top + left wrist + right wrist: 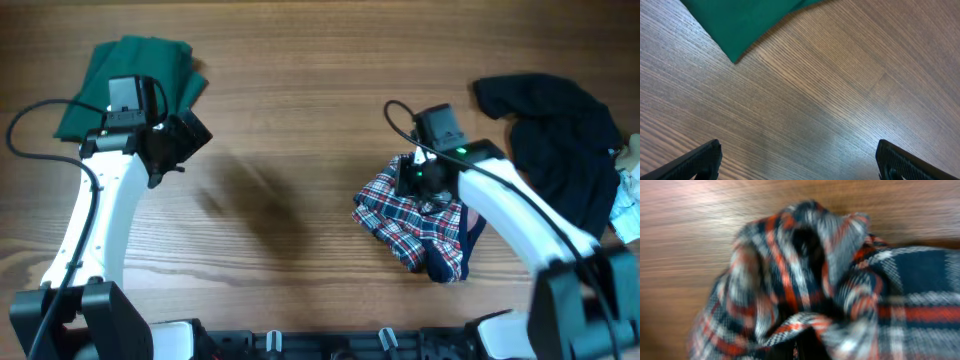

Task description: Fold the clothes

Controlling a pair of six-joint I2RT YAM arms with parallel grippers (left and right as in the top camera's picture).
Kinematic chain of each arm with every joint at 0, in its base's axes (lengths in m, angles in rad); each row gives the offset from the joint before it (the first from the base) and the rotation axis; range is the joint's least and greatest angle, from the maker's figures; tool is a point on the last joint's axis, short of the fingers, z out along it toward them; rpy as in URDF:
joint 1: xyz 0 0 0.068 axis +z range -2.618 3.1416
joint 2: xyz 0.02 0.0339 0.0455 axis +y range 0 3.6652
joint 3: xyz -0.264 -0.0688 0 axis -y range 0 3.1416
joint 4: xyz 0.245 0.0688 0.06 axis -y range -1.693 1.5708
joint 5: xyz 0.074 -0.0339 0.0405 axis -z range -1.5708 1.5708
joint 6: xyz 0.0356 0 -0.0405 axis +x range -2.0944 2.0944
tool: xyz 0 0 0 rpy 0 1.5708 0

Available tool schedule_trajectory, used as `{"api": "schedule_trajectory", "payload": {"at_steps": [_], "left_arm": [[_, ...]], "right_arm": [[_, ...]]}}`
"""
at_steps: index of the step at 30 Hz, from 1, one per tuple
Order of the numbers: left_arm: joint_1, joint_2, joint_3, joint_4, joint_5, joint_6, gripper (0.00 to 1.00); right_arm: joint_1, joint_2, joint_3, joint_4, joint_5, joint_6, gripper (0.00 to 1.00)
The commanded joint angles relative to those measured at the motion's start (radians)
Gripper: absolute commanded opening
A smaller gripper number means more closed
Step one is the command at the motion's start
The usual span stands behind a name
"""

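Observation:
A crumpled plaid garment (412, 222) in red, white and navy lies at the middle right of the table. My right gripper (418, 172) is on its upper edge, and in the right wrist view (807, 347) it is shut on a pinched fold of the plaid cloth (805, 280). A folded green garment (128, 78) lies at the far left. My left gripper (172, 150) hovers just right of it, open and empty. In the left wrist view its fingers (797, 160) are spread over bare wood, with a green corner (740, 20) at the top.
A dark navy garment (560, 140) lies in a heap at the far right. Light-coloured and teal cloth (628, 195) sits at the right edge. The wooden table (290, 130) spans the view.

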Motion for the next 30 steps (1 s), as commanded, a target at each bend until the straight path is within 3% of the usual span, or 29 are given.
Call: {"api": "schedule_trajectory", "payload": {"at_steps": [1,6,7,8,10,11,13,14,18,23,27,30], "left_arm": [[-0.005,0.006,-0.005,-0.001,-0.017,0.012,0.99],[-0.005,0.006,-0.005,0.000,-0.017,0.013,0.99],[-0.005,0.006,-0.005,0.000,-0.010,0.023,0.99],[-0.005,0.006,-0.005,0.001,0.034,0.069,0.99],[-0.010,0.007,-0.005,-0.003,0.138,0.161,0.99],[-0.020,0.007,-0.005,-0.006,0.154,0.183,0.98],[-0.060,0.007,-0.005,-0.008,0.161,0.194,1.00],[-0.090,0.007,-0.005,-0.005,0.195,0.238,1.00],[-0.232,0.054,-0.005,0.045,0.328,0.325,1.00],[-0.465,0.306,-0.001,0.288,0.522,0.431,1.00],[-0.557,0.388,0.015,0.378,0.659,0.527,1.00],[-0.571,0.388,0.015,0.464,0.717,0.529,1.00]], "right_arm": [[0.011,0.194,-0.013,0.032,-0.061,-0.031,0.04],[0.042,0.168,-0.002,0.079,-0.129,-0.030,0.04],[0.042,0.125,0.022,0.063,-0.150,-0.046,0.12],[0.042,0.063,0.070,0.025,-0.165,-0.056,0.27],[0.041,-0.048,0.151,-0.048,-0.165,-0.056,0.66],[0.040,-0.106,0.197,-0.095,-0.160,-0.055,0.78],[0.040,-0.204,0.273,-0.155,-0.124,-0.051,0.88],[0.033,-0.261,0.296,-0.169,-0.095,-0.051,0.99],[-0.053,-0.393,0.304,-0.216,-0.070,-0.066,1.00],[-0.101,-0.464,0.304,-0.284,-0.093,-0.164,1.00],[-0.101,-0.539,0.304,-0.279,-0.093,-0.164,1.00],[-0.101,-0.605,0.304,-0.280,-0.093,-0.167,1.00]]}}
